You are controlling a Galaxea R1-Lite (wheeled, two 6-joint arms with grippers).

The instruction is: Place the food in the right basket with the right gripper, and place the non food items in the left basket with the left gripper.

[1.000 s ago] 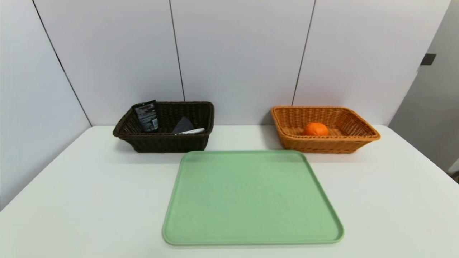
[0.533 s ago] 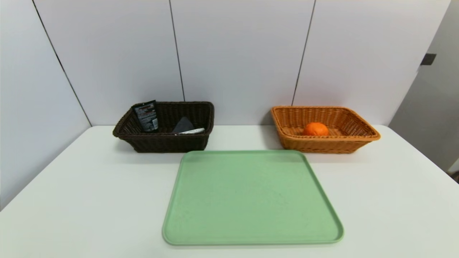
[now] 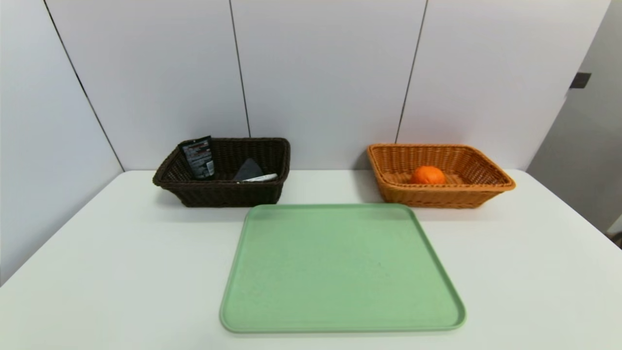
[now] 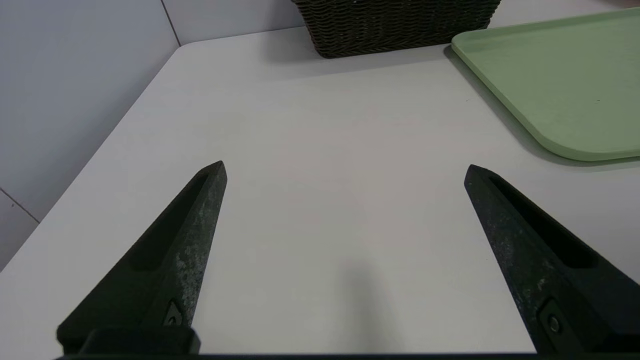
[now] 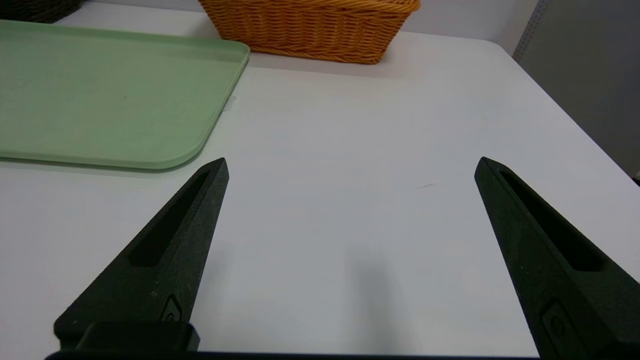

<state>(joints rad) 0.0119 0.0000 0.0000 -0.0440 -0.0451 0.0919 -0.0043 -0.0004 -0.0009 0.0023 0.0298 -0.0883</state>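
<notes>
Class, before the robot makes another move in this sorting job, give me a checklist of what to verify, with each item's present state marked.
1. Orange fruit inside the orange-tan basket: ok.
2. Black tube, grey cloth and white pen inside the dark brown basket: ok.
3. Green tray bare of items: ok.
4. Left gripper open, holding nothing: ok.
5. Right gripper open, holding nothing: ok.
6. Items hidden behind the basket walls: cannot tell.

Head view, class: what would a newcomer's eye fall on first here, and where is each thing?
The big green tray lies bare at the middle of the white table. Behind it on the right, the orange fruit glows inside the orange-tan basket. Behind on the left, the dark brown basket holds a black tube, a grey cloth and a white pen.
</notes>
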